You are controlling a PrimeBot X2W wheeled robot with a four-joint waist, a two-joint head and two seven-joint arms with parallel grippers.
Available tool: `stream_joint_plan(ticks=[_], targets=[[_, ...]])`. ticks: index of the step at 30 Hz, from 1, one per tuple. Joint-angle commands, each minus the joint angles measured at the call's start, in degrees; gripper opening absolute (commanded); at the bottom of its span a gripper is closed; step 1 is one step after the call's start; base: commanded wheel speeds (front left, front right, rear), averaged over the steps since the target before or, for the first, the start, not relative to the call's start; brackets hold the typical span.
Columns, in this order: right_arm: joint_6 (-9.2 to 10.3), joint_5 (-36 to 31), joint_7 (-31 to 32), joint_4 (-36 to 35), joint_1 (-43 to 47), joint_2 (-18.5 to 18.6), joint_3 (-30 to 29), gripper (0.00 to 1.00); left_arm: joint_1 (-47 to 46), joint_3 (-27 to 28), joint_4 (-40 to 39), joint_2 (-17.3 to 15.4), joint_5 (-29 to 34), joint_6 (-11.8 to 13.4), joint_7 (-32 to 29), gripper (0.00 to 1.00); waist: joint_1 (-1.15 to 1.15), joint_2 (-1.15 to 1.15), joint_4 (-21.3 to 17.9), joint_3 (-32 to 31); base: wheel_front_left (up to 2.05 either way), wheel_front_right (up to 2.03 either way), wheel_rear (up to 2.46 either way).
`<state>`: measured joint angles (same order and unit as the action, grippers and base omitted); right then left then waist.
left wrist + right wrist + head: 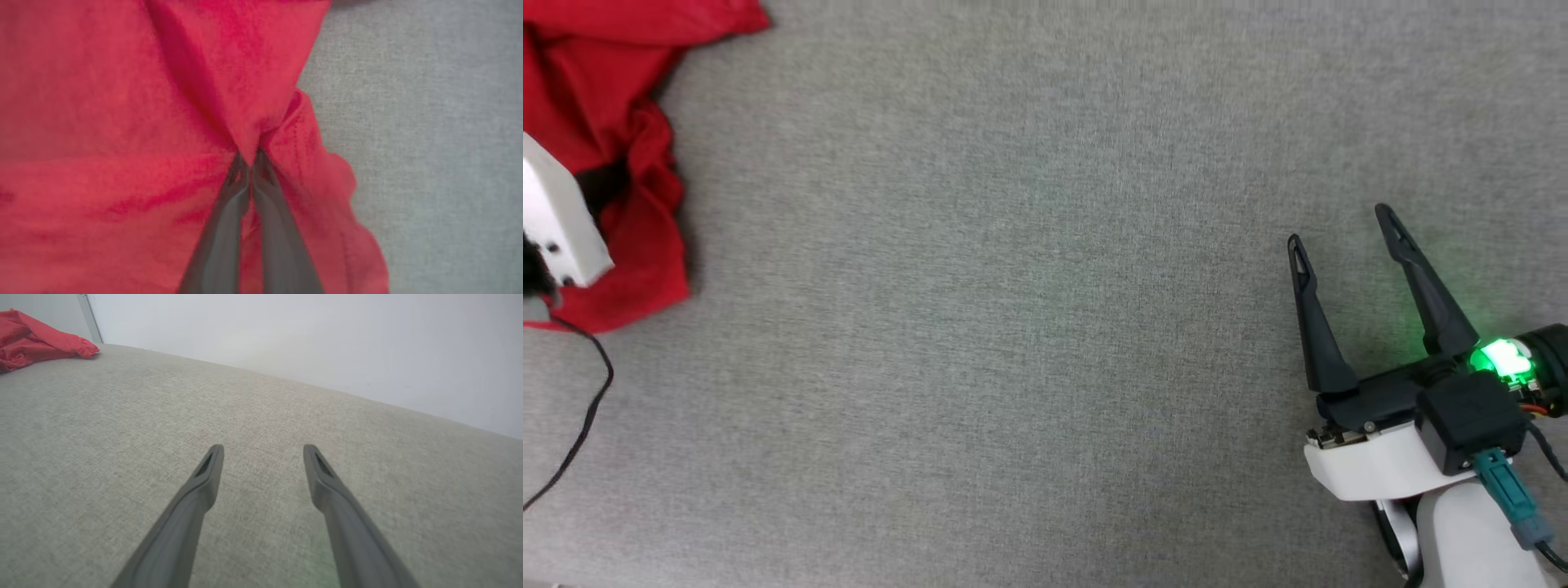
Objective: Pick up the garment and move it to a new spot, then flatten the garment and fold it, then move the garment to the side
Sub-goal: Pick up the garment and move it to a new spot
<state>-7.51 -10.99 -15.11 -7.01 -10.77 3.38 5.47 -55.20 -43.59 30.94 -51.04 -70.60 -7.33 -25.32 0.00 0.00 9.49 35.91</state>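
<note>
Two grippers show above a grey fabric surface (1013, 327). At the far left of the head view the garment (613, 106) lies crumpled in red folds, running off the upper left corner. A pale housing (560, 220) on the left arm stands in front of it and hides part of the cloth. The left gripper (250, 157) has its fingers pressed together on a pinched peak of the red cloth, which gathers into creases there (no print shows). A black cable (588, 408) loops below the housing. The middle stretch is bare cloth. At the lower right, well apart from the garment, the right gripper (1339, 226) holds nothing, its fingers spread wide. A green light (1499, 357) glows at its base, and a white wall (327, 343) rises beyond the surface.
</note>
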Motion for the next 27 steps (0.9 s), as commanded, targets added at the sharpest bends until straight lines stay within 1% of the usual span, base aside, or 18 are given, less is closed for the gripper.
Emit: stream_joint_plan(ticks=[1,4,8,12,16,18,22,27], targets=[[0.03,0.2,-0.1,0.6,0.3,0.0,0.0,1.0,1.5,-1.6,-1.3,-0.4,0.6,-0.1,1.8,0.0,0.0,0.0,0.4,-2.8,0.0,0.0,0.0],[0.03,0.6,-0.1,1.5,0.8,-0.1,0.4,1.0,1.3,-2.9,-2.9,-2.5,1.8,-0.1,6.5,0.0,0.0,0.0,0.6,-6.0,0.0,0.0,0.0],[0.03,1.4,-0.1,3.0,1.7,-0.2,0.1,1.0,0.9,-4.4,-3.7,-4.0,3.9,-0.1,14.1,0.0,0.0,0.0,0.8,-10.8,0.0,0.0,0.0],[0.03,2.5,-0.1,4.1,2.8,-0.4,-0.2,1.0,0.0,-5.9,-5.2,-5.5,7.7,-0.1,22.2,0.0,0.0,0.0,0.7,-15.7,0.0,0.0,0.0],[0.03,3.4,-0.1,5.0,4.0,-0.5,-0.3,1.0,-1.7,-6.1,-6.3,-6.1,13.2,-0.1,31.6,0.0,0.0,0.0,0.4,-20.1,0.0,0.0,0.0],[0.03,4.3,-0.1,5.3,4.4,-0.5,-0.3,1.0,-2.0,-5.8,-6.4,-5.8,15.3,0.2,35.5,0.0,0.0,0.0,-0.1,-22.0,0.0,0.0,0.0],[0.03,6.6,-0.1,5.6,5.5,-0.6,-0.2,1.0,-3.5,-5.0,-8.6,-5.0,19.1,1.5,39.1,0.0,0.0,0.0,-1.4,-25.3,0.0,0.0,0.0],[0.04,8.1,-0.1,5.6,6.6,-0.6,-0.1,1.0,-5.1,-3.2,-13.7,-3.0,24.3,4.8,40.4,0.0,0.0,0.0,-3.9,-27.9,0.0,0.0,0.0]])
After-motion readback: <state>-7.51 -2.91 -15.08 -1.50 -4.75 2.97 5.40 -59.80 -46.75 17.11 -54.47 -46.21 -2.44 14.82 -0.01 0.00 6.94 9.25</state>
